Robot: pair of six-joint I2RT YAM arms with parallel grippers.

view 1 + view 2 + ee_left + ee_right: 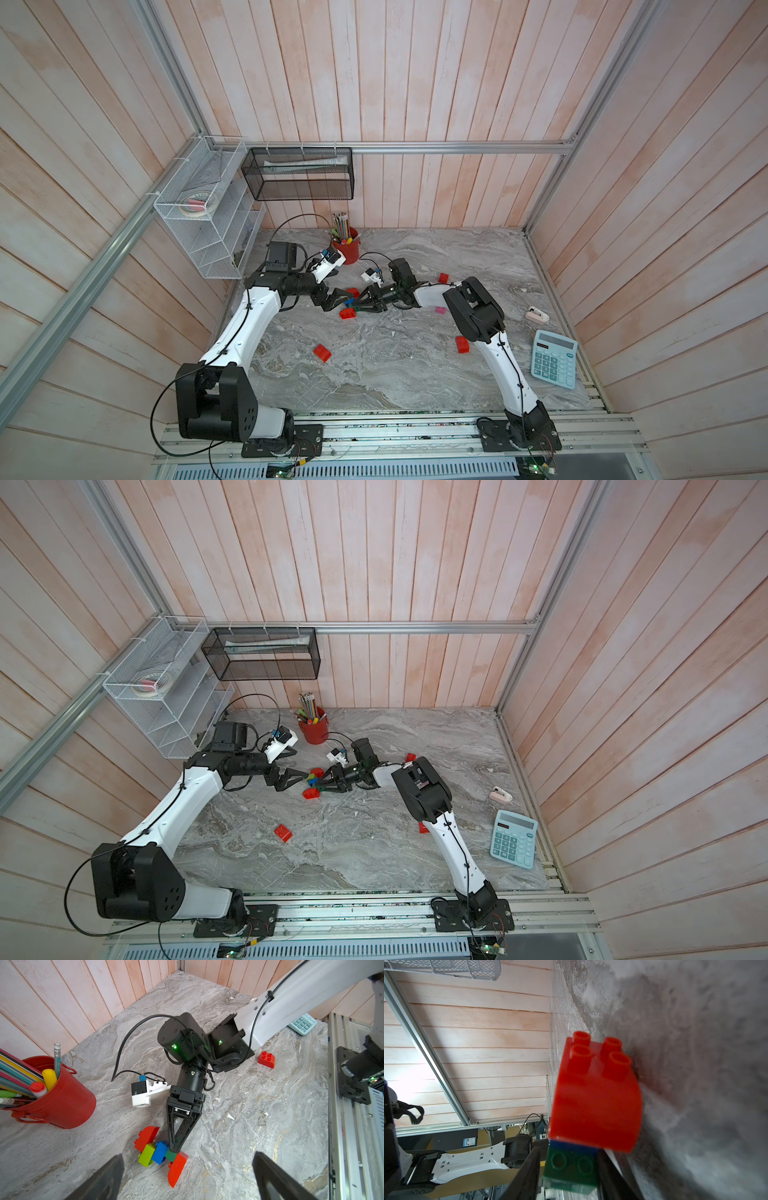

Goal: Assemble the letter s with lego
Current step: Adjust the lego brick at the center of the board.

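Mid-frame in both top views, the right gripper [352,306] straddles the dark green brick [571,1167]; whether it pinches, I cannot tell. The left gripper [337,299] gapes wide alongside.

Both arms share one build; the left arm [243,322] and the right arm [509,370] wear glossy white shells between boxy matte-black joint housings [216,399], one housing face dotted with small round holes; thin black cables [257,1013] run along the white links, pinned by black clips; the cylindrical black wrist motors [176,1036] carry tiny green lights [175,1047]; the right gripper [175,1148] has black, triangular, hollow-framed fingers [170,1126] under a block with two silver screw heads [176,1108]; a white bracket [143,1097] bears a small black camera and a blue plug [142,1078]; black base plates [307,436] are bolted to an aluminium rail [395,432].
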